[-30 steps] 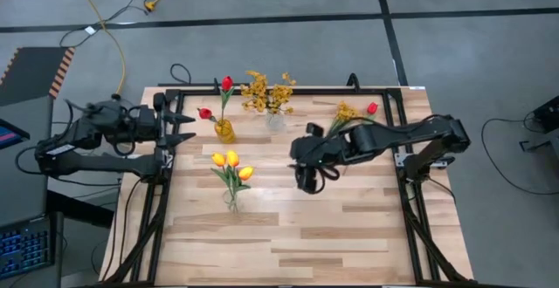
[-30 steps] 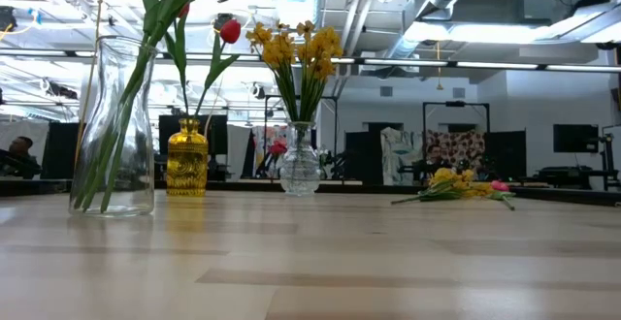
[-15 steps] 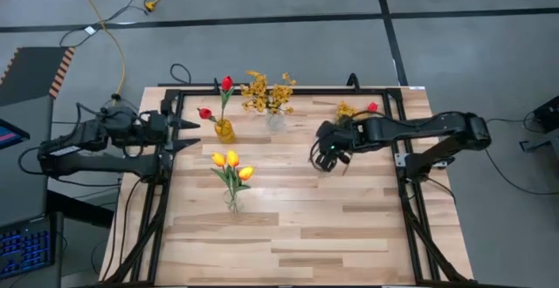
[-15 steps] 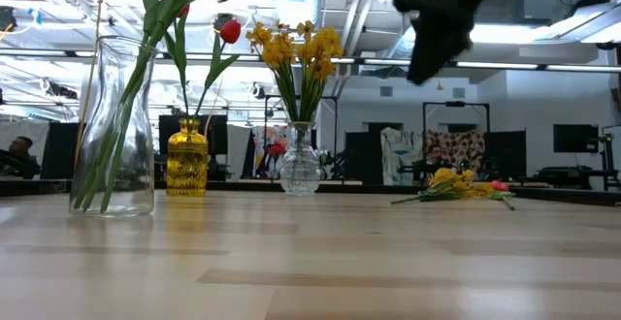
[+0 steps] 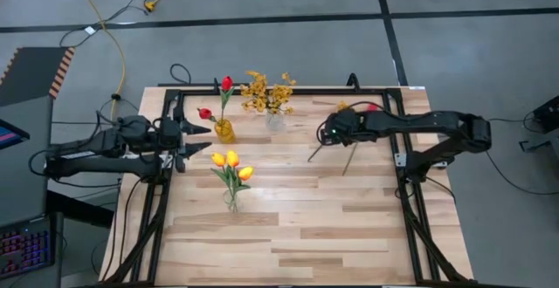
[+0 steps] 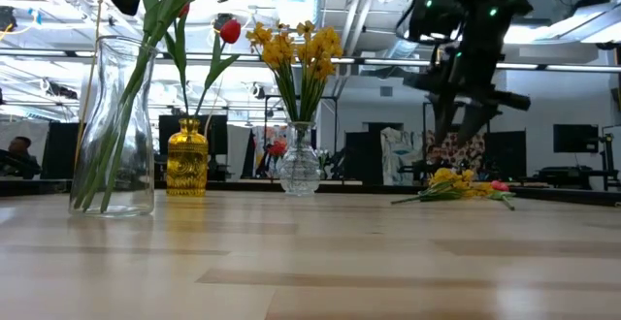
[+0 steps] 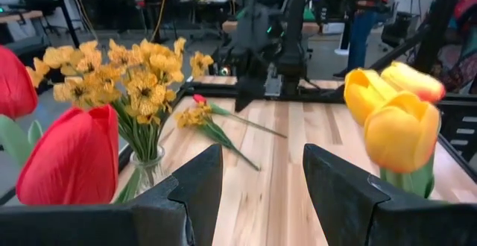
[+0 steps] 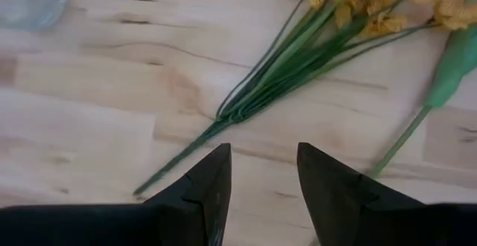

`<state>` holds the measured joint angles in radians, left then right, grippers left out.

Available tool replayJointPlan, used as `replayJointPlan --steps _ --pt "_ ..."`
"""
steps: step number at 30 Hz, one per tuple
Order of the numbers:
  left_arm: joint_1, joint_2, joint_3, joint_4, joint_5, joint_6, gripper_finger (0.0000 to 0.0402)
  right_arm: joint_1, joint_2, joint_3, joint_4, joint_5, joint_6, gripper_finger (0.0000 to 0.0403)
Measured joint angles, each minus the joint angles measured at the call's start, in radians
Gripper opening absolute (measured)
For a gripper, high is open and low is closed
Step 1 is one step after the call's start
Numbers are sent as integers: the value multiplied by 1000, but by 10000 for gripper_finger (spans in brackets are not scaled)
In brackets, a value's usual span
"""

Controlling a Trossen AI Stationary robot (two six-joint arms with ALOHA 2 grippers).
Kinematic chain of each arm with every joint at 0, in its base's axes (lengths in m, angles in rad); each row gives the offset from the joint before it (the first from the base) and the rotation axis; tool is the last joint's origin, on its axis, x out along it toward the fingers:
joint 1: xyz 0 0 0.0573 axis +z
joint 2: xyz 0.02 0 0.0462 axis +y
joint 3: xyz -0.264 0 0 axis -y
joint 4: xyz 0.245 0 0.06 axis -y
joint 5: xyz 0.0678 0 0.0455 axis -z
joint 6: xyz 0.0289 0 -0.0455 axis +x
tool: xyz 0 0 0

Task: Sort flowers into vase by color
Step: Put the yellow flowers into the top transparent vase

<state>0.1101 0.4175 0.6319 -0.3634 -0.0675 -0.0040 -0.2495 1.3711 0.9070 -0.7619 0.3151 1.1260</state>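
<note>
Table (image 5: 288,227): pale wood planks inside a black frame.
Amber vase (image 5: 224,131): near the table's far edge, left of the middle; holds red tulips (image 5: 226,84).
Round clear vase (image 5: 275,120): just right of the amber vase; holds a mustard spray (image 5: 266,92).
Tall clear vase (image 6: 114,126): nearer than the amber vase, a little right of it in the high view; holds yellow-orange tulips (image 5: 231,164).
Loose flowers: well right of the amber vase, by the far right corner; a second mustard spray (image 8: 298,48) and one red tulip (image 6: 499,186) flat on the wood, side by side, tulip stem (image 8: 417,123) just beside the spray's stems.
Right gripper (image 8: 261,179): above the loose spray's stem ends, well right of the amber vase; jaws apart, nothing between them, stems lying on the wood beyond the fingertips (image 8: 216,164).
Left gripper (image 7: 257,175): at the table's left edge, just left of the amber vase, pointing across the table; jaws apart, nothing held.
Left wrist view: red tulips and vased spray on one side, yellow-orange tulips on the other, right arm (image 7: 272,37) over the loose flowers beyond.
</note>
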Motion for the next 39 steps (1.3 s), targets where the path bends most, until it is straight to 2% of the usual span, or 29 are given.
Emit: replayJointPlan --steps 12,18,25,35,39 --pt "0 0 0 14 3 3 176 -98 162 0 143 -53 8 180" --pt "0 0 0 8 3 3 176 -132 200 0 157 -54 173 179" --pt "0 0 0 -12 10 21 176 -143 253 0 171 -53 288 179" --pt "0 0 0 -49 9 20 176 -147 305 1 193 -46 351 179" --pt "0 0 0 -49 9 21 176 -152 302 1 218 -3 369 179"
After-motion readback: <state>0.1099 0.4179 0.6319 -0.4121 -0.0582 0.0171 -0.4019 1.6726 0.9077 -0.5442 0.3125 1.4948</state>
